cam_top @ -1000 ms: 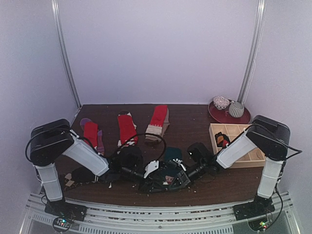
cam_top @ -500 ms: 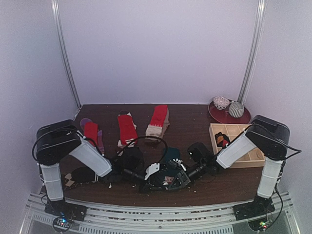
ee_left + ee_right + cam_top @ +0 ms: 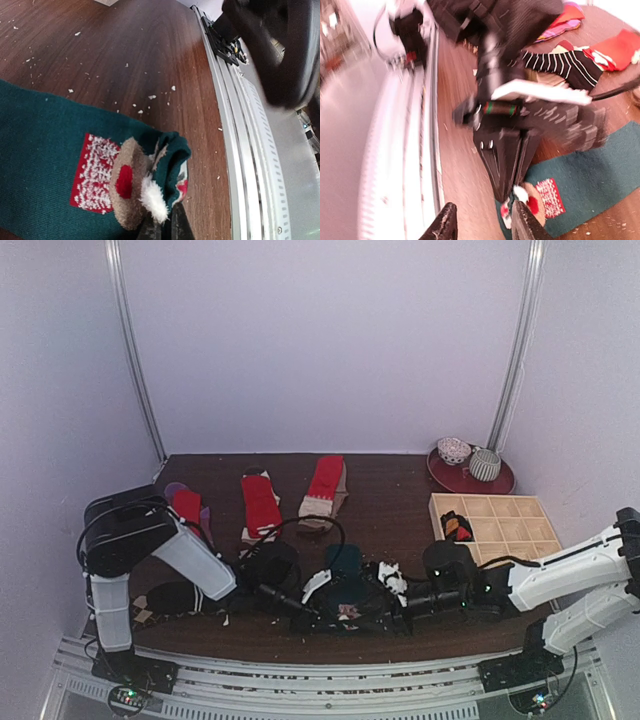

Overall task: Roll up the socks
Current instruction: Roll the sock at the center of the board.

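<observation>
Beside the dark teal sock [image 3: 345, 562], the right gripper [image 3: 485, 226] had been opened and raised since the earlier frame. The sock was laid by the tabletop's [image 3: 400, 502] near edge, long axis run toward the far edge, its folded near end pinched by the closed left gripper [image 3: 164, 224], nearer than the right.

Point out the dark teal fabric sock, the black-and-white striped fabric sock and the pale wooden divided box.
dark teal fabric sock [image 3: 45, 165]: left wrist view, flat body.
black-and-white striped fabric sock [image 3: 565, 65]: right wrist view, striped middle.
pale wooden divided box [image 3: 488, 498]: top external view, far rim.
</observation>
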`<action>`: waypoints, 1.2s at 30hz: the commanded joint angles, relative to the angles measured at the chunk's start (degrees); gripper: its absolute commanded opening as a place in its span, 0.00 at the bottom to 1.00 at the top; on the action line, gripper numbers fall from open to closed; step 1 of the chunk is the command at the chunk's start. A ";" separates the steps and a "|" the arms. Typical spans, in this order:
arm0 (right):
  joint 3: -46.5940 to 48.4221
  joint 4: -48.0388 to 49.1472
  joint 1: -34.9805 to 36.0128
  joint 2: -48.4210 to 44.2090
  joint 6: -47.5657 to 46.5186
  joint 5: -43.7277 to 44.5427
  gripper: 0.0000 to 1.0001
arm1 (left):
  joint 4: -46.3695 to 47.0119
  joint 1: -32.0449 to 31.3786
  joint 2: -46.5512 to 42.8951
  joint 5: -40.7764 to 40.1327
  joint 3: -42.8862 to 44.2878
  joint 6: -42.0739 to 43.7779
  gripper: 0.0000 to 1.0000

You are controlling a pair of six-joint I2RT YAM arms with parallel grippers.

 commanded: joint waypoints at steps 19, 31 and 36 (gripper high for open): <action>3.17 -3.86 8.37 15.21 -23.69 21.52 0.32 | -21.15 1.83 6.04 0.59 -1.75 -2.01 0.00; 2.70 -6.83 6.96 18.83 -3.19 13.36 0.17 | -24.81 4.16 -3.44 -4.69 0.16 2.89 0.44; 0.92 -6.30 3.64 20.18 5.26 4.79 0.14 | -23.45 4.95 -11.69 -11.69 0.20 6.09 0.60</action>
